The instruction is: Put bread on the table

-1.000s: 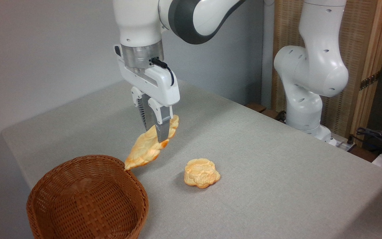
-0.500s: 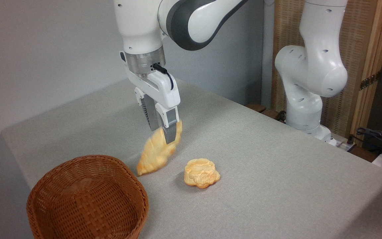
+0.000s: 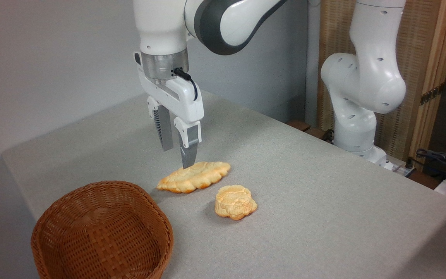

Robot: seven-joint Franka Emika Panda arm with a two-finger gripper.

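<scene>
On the light grey cloth tabletop (image 3: 323, 217) my long golden leaf-shaped bread (image 3: 194, 176) lies flat; jaws (image 3: 177, 158) parted, empty, just above. Lifting carelessly could nudge it toward the flower-shaped bun (image 3: 235, 202).

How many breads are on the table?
2. The long bread lies flat on the table, just under the open jaws. The round bun sits right in front of it. The basket looks empty, though its near inside wall is hidden.
</scene>
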